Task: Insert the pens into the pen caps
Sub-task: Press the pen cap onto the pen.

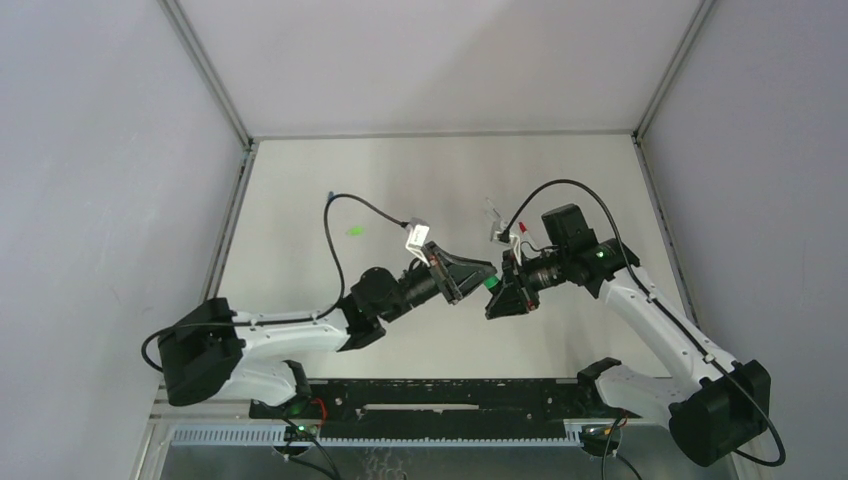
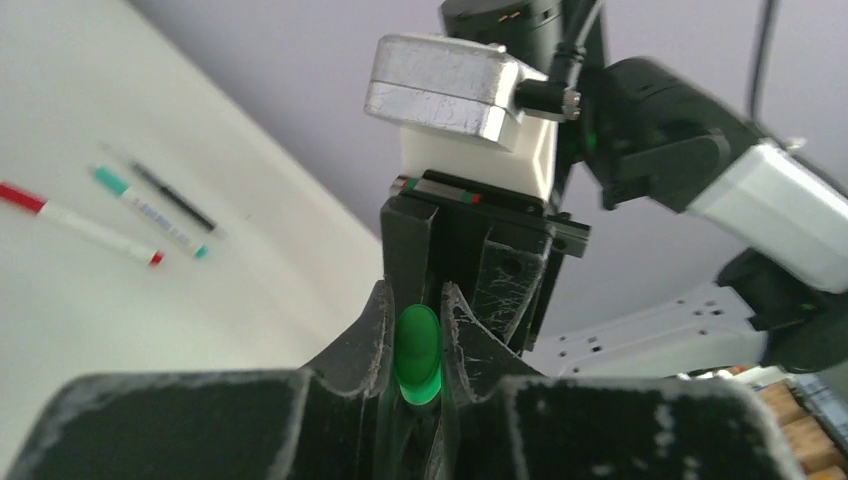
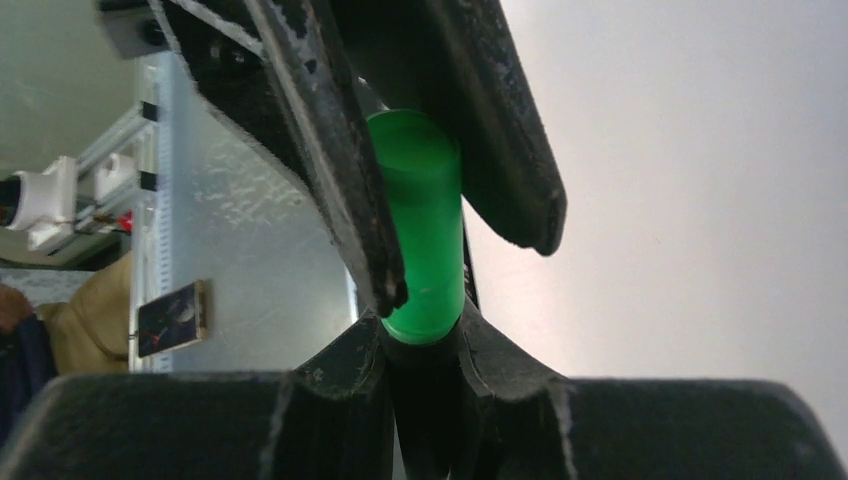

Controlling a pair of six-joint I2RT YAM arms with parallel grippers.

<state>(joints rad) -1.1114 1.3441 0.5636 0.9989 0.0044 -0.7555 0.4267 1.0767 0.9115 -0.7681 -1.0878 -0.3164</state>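
My two grippers meet tip to tip in mid-air above the table's middle. The left gripper point(image 2: 413, 305) is shut on a green pen point(image 2: 418, 352) cap; only its rounded green end shows between the jaws. My right gripper point(image 3: 421, 322) is shut on the same bright green pen cap point(image 3: 420, 230), a short cylinder that reaches up between the left gripper's fingers point(image 3: 335, 150). From above, the green spot point(image 1: 491, 283) sits where both grippers touch. Three pens lie on the table: a red-ended one point(image 2: 80, 224), a teal-ended one point(image 2: 150, 212) and a thin dark one point(image 2: 172, 196).
A loose bright green cap point(image 1: 353, 231) lies on the table at the left. A small red piece point(image 1: 522, 228) and pale pen shapes point(image 1: 495, 215) lie behind the right arm. A tiny blue piece point(image 1: 329, 195) sits further back left. Grey walls enclose the table point(image 1: 420, 170).
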